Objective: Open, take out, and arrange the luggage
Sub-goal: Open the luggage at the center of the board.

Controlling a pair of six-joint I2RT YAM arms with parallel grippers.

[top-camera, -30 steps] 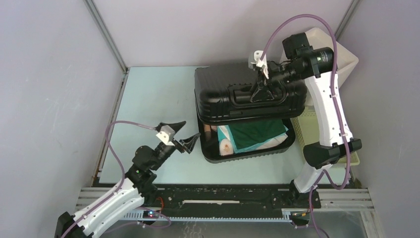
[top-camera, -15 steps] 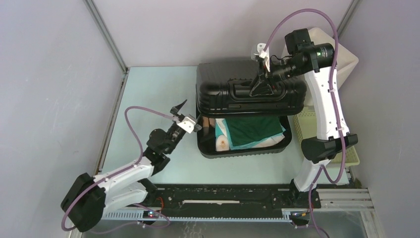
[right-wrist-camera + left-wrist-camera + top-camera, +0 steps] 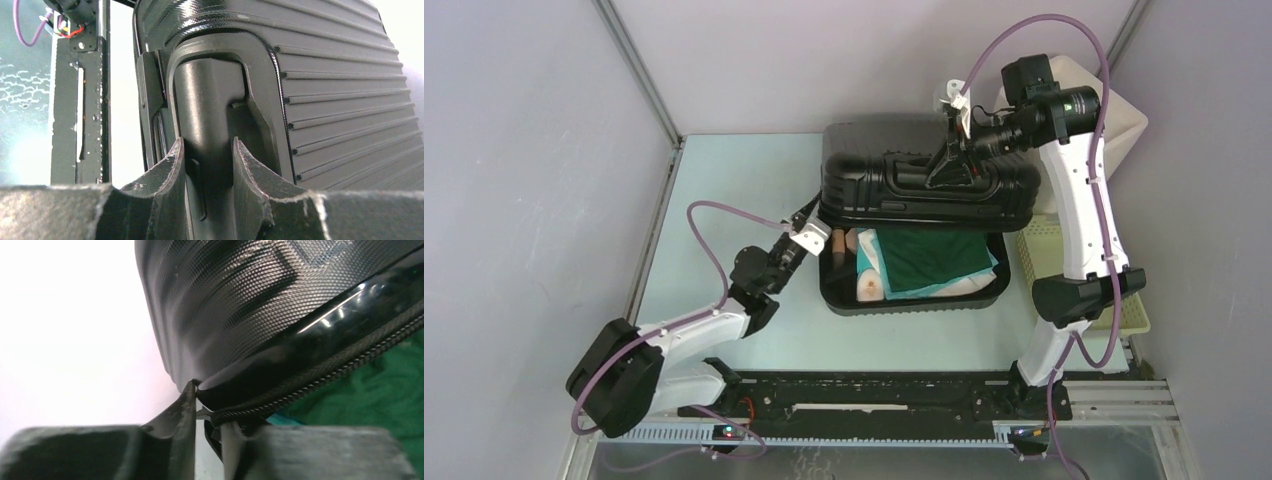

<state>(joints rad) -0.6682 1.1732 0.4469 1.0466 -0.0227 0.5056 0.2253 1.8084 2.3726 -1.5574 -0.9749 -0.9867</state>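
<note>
luggage (image 3: 924, 185) half open, green cloth (image 3: 934, 262) inside; right fingers (image 3: 170, 172) grip its handle (image 3: 210, 115), left fingers (image 3: 181, 426) pinch lid edge (image 3: 250, 382).

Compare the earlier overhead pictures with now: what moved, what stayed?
The left gripper swung in from the near left and closed on the luggage lid at its left corner. The lid rose slightly. The right gripper kept hold of the lid handle; the green cloth inside shifted slightly back and left with the lower shell.

Pale blue-green table (image 3: 724, 200): open black luggage (image 3: 879, 185) mid-frame, lower shell flat on it; pale yellow basket (image 3: 1036, 250) just right.
</note>
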